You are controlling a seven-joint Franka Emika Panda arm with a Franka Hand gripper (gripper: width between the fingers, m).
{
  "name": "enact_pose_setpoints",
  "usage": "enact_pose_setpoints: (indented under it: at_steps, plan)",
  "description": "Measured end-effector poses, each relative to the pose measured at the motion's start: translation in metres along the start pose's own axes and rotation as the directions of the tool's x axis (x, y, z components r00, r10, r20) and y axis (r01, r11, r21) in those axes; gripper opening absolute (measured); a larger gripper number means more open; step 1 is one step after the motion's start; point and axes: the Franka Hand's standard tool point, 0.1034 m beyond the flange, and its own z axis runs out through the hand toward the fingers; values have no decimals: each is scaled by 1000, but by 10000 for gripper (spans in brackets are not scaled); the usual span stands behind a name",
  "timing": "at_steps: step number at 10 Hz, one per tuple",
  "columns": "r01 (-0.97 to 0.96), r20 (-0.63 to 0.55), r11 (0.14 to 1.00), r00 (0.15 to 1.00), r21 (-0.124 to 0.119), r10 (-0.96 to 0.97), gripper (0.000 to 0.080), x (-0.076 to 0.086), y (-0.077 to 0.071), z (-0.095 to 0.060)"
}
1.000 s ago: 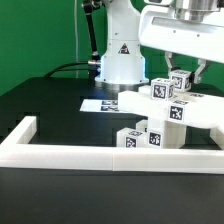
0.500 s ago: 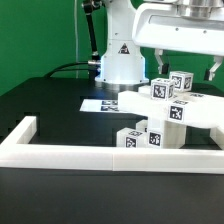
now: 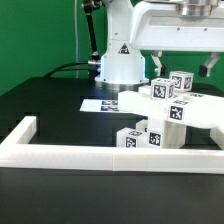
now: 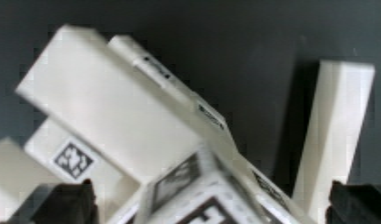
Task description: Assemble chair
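Observation:
The chair (image 3: 168, 112) is a cluster of white blocky pieces with black-and-white tags, standing at the exterior view's right just behind the border frame. Its topmost tagged block (image 3: 180, 83) sticks up under my gripper (image 3: 184, 70). The jaws stand wide open, one finger on each side of that block and clear of it. In the wrist view the same tagged block (image 4: 222, 195) lies between the two dark fingertips (image 4: 62, 205) of the gripper (image 4: 208, 208), with flat white chair panels (image 4: 125, 95) beyond it. Nothing is held.
The long white border frame (image 3: 100, 155) runs along the front and turns back at the exterior view's left. The marker board (image 3: 100, 103) lies flat in front of the robot base (image 3: 120, 62). A green wall stands behind.
The jaws have gone from shut on the top tagged block to wide open, letting it go. The gripper has risen slightly; the chair pieces have stayed in place.

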Motion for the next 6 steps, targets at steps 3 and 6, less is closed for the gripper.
enact_pose_setpoints:
  at_steps: [3, 6]
  plan:
    - [288, -12, 958, 958, -10, -288, 649, 5, 4, -1]
    - [333, -16, 943, 943, -13, -334, 649, 8, 0, -2]
